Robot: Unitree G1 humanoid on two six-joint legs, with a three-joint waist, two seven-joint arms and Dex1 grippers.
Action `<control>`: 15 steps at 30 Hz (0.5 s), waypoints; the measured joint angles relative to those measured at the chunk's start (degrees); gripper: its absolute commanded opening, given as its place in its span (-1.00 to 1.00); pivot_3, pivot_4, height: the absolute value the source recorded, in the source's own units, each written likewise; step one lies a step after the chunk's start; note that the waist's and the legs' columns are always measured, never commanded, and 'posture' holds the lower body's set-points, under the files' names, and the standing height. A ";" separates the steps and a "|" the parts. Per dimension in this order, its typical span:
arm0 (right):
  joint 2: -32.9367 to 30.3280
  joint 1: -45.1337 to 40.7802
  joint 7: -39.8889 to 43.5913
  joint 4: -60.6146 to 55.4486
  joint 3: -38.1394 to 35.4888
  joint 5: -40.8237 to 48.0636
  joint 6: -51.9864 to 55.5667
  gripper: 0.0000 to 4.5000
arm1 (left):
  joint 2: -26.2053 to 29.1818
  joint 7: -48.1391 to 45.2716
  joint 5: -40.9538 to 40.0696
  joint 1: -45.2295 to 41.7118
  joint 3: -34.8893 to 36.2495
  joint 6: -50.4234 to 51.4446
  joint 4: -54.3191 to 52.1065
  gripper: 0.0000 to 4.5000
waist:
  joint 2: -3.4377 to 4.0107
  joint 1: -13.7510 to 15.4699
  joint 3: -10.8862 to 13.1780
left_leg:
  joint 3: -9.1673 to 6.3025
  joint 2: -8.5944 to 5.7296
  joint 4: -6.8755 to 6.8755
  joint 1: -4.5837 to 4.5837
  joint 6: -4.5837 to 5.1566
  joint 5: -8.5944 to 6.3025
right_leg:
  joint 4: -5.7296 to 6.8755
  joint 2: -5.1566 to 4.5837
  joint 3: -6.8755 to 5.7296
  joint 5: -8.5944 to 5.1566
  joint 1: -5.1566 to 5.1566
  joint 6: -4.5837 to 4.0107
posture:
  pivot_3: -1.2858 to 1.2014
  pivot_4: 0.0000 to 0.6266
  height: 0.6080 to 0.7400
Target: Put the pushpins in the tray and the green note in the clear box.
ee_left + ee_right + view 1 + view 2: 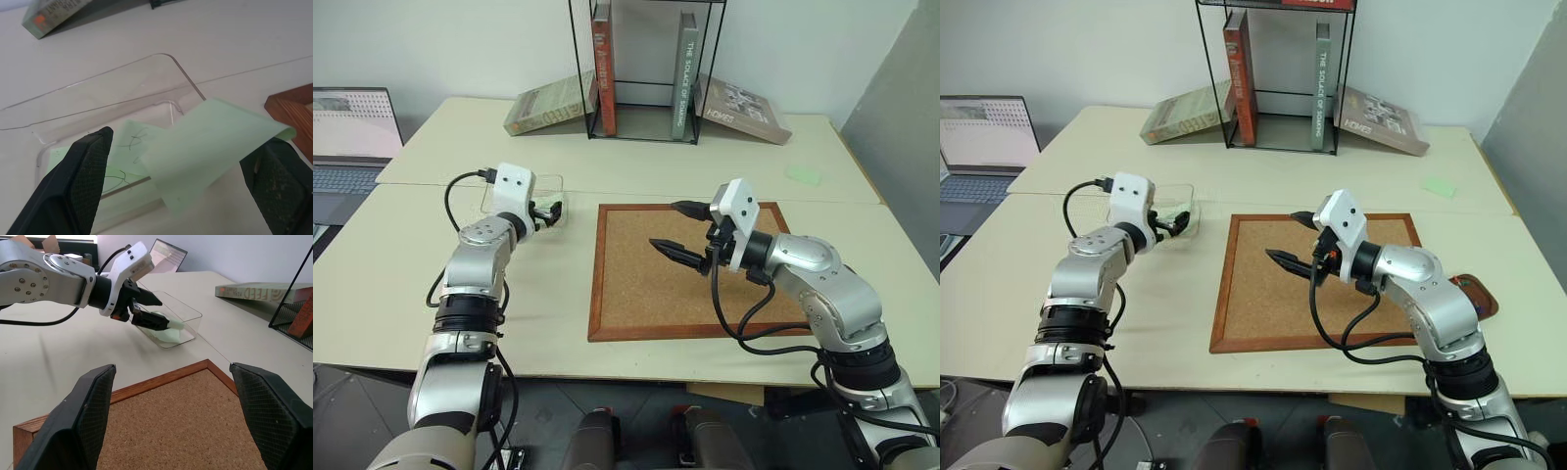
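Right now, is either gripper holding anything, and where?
Nothing clamped. Left gripper open; green note seems stuck to one finger, over clear box. Right gripper empty.

A corkboard (656, 284) lies before a wire rack (641, 69) of books (604, 69), a laptop (347, 147) left.

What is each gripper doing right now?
Left gripper: open, a pale green paper note between its fingers over the clear plastic box.
Right gripper: open, empty, above the wood-framed corkboard.

Pale green note (215, 142), reddish-brown tray (1474, 294), black fingers (88, 416).
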 measured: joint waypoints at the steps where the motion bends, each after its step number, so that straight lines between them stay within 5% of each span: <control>1: 0.00 0.00 -0.02 0.00 0.00 0.00 0.00 0.75 | 0.04 -0.13 0.01 -0.11 -0.02 0.00 0.11 0.87 | 0.00 0.00 0.00 | 0.00 0.00 0.00 0.00 0.00 0.00 | 0.00 0.00 0.00 0.00 0.00 0.00 | 0.03 -0.52 1.00; 15: -0.23 0.47 -0.07 -0.10 -0.02 -0.02 0.00 0.75 | -0.24 3.43 -3.62 -3.43 6.84 -5.07 -3.28 0.87 | 0.00 0.02 0.00 | -0.01 0.01 0.00 -0.01 0.00 0.00 | -0.01 -0.01 0.04 0.01 0.00 -0.01 | 0.03 -0.52 1.00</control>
